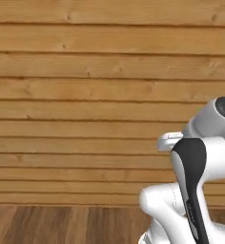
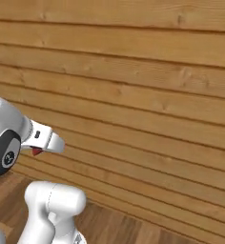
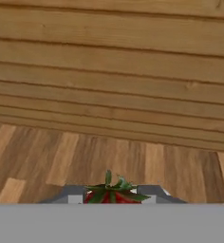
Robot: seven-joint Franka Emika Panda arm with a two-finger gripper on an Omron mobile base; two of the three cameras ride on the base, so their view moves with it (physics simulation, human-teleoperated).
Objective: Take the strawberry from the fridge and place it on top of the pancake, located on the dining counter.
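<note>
Hand view: my jaws grasp the strawberry (image 3: 111, 193), red with green leaves, above a wooden floor (image 3: 133, 161) facing a plank wall (image 3: 114, 71).

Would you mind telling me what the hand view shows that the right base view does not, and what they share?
Hand view alone: the strawberry's green leaves, with the gripper shut on the berry from both sides. Right base view alone: the white arm from outside, the berry just a red speck under the hand. Both share the plank wall and the wooden floor.
</note>
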